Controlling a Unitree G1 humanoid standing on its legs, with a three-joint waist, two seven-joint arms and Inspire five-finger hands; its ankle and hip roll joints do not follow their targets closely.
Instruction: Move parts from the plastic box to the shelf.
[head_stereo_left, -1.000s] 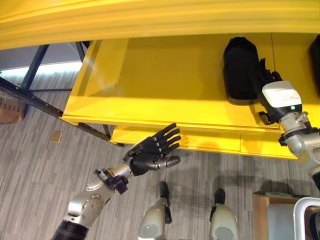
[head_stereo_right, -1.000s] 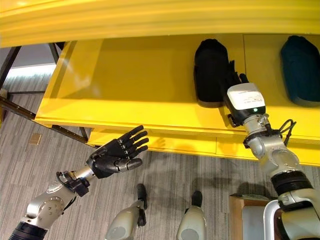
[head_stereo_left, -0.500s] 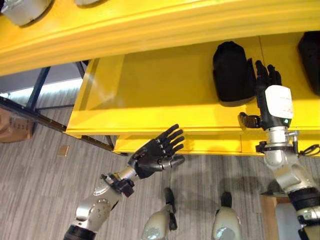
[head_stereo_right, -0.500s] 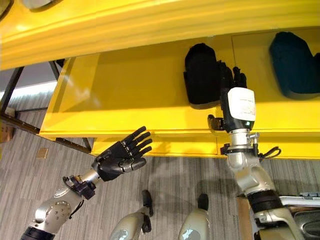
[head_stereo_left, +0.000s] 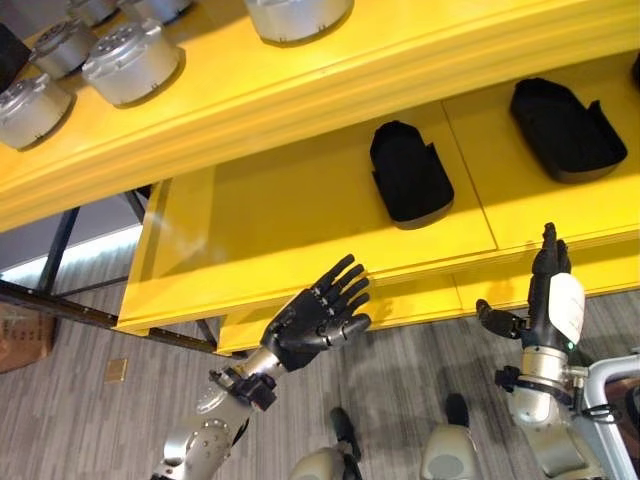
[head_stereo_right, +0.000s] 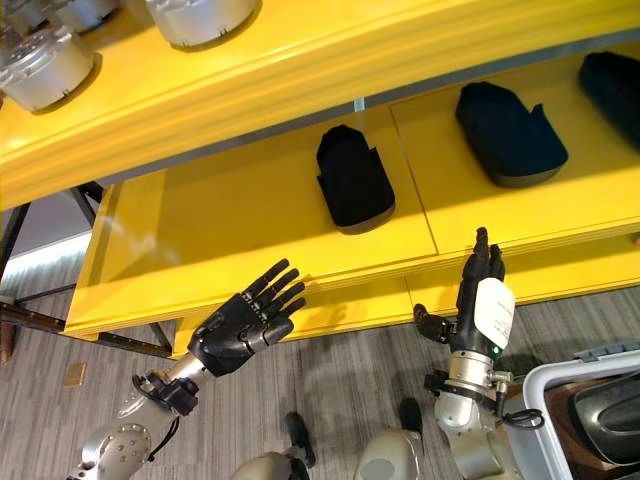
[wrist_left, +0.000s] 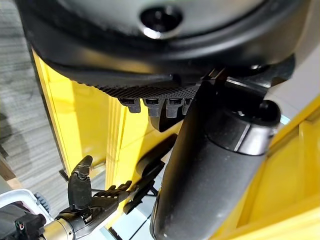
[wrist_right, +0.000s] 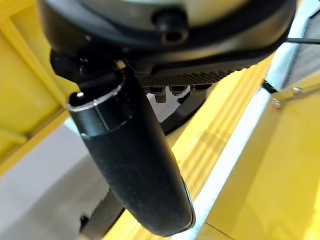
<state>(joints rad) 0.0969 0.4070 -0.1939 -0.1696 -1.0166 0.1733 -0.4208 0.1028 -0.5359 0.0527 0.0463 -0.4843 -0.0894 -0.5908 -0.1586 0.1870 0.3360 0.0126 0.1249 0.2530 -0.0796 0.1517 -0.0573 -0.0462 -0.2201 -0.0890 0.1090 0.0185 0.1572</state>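
Hands empty: left hand (head_stereo_left: 318, 318) centre frame, right hand (head_stereo_left: 548, 300) lower right, fingers straight, released. Black part (head_stereo_left: 409, 174) sits on shelf (head_stereo_left: 300, 210). Judged between placements; next, reach plastic box (head_stereo_right: 590, 400) lower right.

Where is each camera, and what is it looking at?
Left eye view: on the head, looking down at the yellow shelf and a black part; both open robot hands show, left robot hand, right robot hand.
Right eye view: beside it, same scene, plus the box.
Left wrist view: on the left wrist, looking past its own hand at the shelf and the right robot hand.
Right wrist view: on the right wrist, looking past its thumb at the shelf.
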